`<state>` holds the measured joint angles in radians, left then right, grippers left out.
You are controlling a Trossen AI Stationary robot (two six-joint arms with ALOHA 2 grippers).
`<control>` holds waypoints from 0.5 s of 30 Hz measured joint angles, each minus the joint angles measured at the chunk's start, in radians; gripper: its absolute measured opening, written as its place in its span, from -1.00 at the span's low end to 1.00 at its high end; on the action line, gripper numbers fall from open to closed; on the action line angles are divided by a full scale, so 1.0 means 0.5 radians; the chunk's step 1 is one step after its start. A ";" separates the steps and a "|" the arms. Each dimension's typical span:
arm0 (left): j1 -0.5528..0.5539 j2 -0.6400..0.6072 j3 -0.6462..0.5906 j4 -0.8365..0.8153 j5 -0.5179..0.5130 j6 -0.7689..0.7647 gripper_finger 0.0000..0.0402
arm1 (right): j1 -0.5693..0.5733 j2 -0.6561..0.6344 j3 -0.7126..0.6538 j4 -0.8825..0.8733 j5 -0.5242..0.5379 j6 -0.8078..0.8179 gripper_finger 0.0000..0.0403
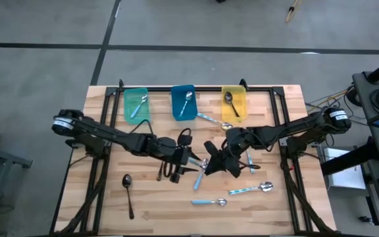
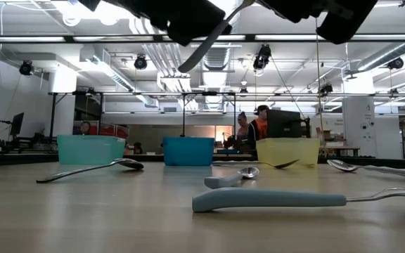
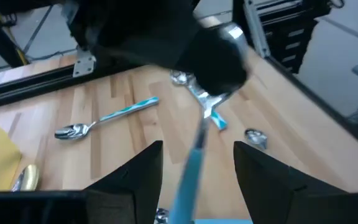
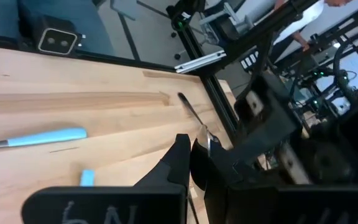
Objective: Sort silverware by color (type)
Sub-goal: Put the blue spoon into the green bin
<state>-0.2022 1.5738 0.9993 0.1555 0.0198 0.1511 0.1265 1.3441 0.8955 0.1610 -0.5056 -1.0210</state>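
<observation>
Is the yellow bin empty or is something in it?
Not empty. The yellow bin has one dark spoon lying inside it, seen from above.

Two dark jointed arms (image 1: 110, 135) with black cabling; white-banded bases; matte black fingers (image 3: 135, 180).

I operate in an industrial robotics lab. My wooden tabletop (image 1: 156, 210) is bounded by a black metal frame (image 1: 196, 87) and stands on a grey concrete floor (image 1: 38, 72). Beyond it, the low view shows an open hall with exposed ceiling ducts (image 2: 167, 60), strip lighting (image 2: 371, 36), further equipment racks (image 2: 93, 105), and a person in an orange vest (image 2: 261, 125) at a workstation.
</observation>
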 joint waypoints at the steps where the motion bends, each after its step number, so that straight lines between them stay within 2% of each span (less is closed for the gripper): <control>1: 0.007 0.022 0.000 0.014 0.000 -0.004 -0.12 | 0.001 0.000 0.000 0.001 -0.001 0.000 -0.94; 8: 0.029 0.079 0.000 0.053 0.000 -0.072 -0.20 | 0.000 0.000 0.000 -0.003 0.001 0.001 -0.94; 15: 0.029 0.049 0.001 0.035 0.000 -0.074 -0.57 | 0.000 0.000 -0.002 -0.055 0.001 0.051 -0.94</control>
<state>-0.1875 1.5986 0.9997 0.1729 0.0196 0.1143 0.1265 1.3441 0.8948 0.1332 -0.5049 -0.9953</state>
